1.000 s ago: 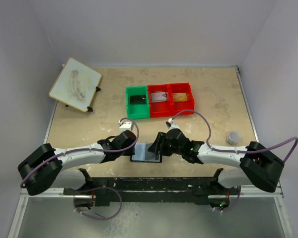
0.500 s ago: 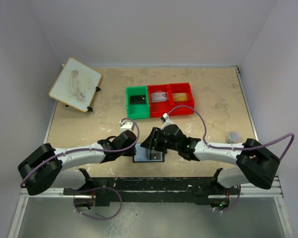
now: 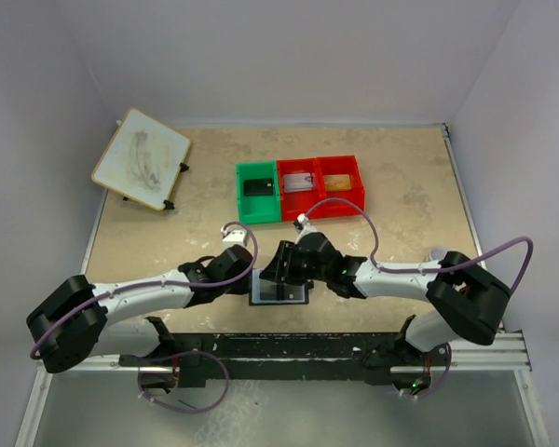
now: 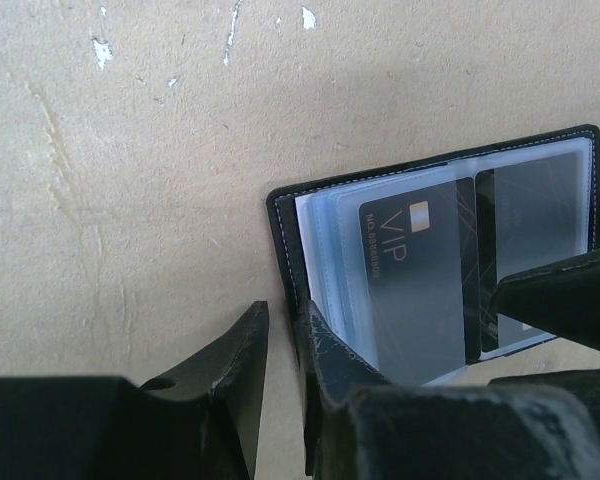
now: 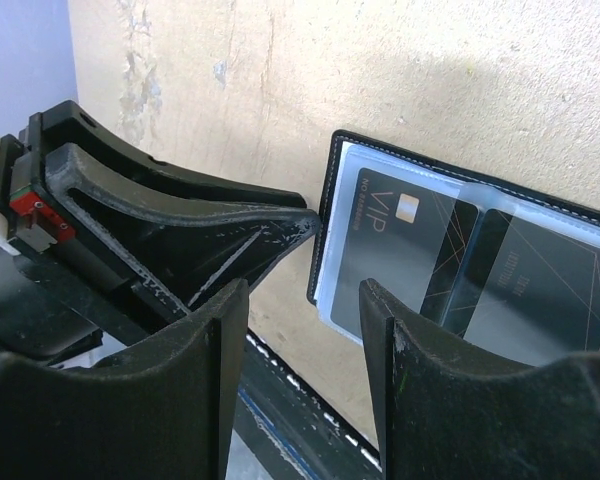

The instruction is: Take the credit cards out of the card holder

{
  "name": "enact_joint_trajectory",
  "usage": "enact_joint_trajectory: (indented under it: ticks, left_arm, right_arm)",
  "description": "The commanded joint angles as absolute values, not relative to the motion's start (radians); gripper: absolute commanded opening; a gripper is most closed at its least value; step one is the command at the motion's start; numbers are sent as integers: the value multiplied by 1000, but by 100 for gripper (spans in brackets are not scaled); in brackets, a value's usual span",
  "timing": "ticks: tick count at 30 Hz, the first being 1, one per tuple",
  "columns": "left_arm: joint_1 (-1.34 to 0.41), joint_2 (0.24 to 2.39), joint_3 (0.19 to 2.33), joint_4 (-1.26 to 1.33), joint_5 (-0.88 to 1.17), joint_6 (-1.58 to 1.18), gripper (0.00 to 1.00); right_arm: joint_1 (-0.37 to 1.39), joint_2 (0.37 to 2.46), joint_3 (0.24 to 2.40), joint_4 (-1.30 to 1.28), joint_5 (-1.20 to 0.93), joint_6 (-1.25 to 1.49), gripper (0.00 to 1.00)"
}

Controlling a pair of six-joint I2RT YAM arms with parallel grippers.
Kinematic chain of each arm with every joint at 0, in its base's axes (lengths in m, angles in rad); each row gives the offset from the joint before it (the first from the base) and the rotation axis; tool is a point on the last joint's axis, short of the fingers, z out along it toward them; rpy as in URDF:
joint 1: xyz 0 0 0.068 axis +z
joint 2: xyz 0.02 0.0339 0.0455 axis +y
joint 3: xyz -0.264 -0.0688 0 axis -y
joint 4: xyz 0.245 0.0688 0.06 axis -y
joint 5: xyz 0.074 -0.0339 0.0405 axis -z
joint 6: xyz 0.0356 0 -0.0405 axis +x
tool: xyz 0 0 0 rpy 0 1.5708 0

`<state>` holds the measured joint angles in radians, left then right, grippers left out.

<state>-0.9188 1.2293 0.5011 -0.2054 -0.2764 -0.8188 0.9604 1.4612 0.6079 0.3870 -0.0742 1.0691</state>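
Note:
The card holder (image 3: 281,290) lies open on the table near the front edge, black outside, pale blue inside. A dark VIP credit card (image 4: 420,270) and a second dark card (image 4: 535,210) sit in its clear pockets; both also show in the right wrist view, the VIP card (image 5: 400,240) and the second card (image 5: 540,280). My left gripper (image 4: 280,330) is almost shut at the holder's left edge (image 4: 285,250), which runs in between the fingers. My right gripper (image 5: 305,300) is open and empty, just above the holder's far-left corner.
A green bin (image 3: 258,191) and two joined red bins (image 3: 321,184) stand behind the holder, each with something in it. A tilted whiteboard (image 3: 142,158) lies at the far left. A small grey object (image 3: 435,251) sits at the right, half hidden by my right arm.
My right gripper has moved left over the open holder. My left gripper has stayed at the holder's left edge.

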Motion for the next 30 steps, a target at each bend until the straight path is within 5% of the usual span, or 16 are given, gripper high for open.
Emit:
enact_joint_trajectory:
  ticks: [1, 17, 30]
  left_arm:
    - [-923, 1182, 505, -214, -315, -822, 16]
    - [-923, 1123, 519, -86, -263, -847, 41]
    - [-923, 1172, 505, -12, -169, -837, 37]
  right_arm:
    - [963, 1429, 653, 383, -50, 1044, 52]
    - [960, 1280, 469, 412, 37, 1131, 53]
    - [957, 1334, 386, 621, -37, 1166, 52]
